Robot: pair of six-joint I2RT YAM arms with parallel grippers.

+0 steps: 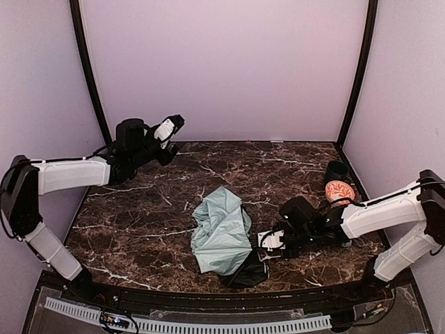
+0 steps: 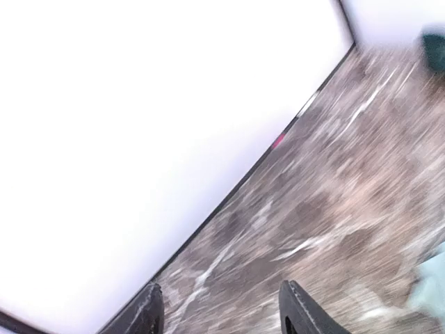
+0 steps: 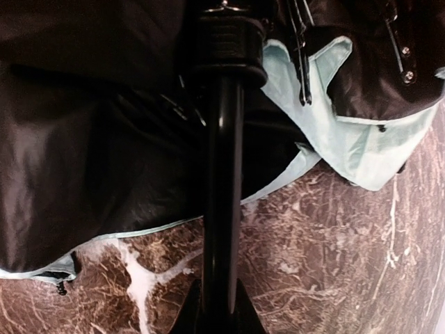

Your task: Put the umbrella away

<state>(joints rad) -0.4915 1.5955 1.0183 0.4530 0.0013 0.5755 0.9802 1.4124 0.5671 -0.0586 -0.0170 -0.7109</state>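
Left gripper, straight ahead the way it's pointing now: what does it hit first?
Probably the back wall, low down near where it meets the table. The left gripper is raised, jaws open and empty, nothing nearer in line; blur leaves depth unclear.

My overhead view is evenly and softly lit from above, and sharp throughout. The pale walls (image 1: 222, 69) carry a lilac cast, and shadows on the marble table (image 1: 139, 223) are faint. My left wrist view is smeared by motion blur, its wall blown out to white. My right wrist view is dim. The umbrella (image 3: 361, 146) lining shows a dull sheen, and the shaft (image 3: 221, 209) carries a narrow highlight streak.
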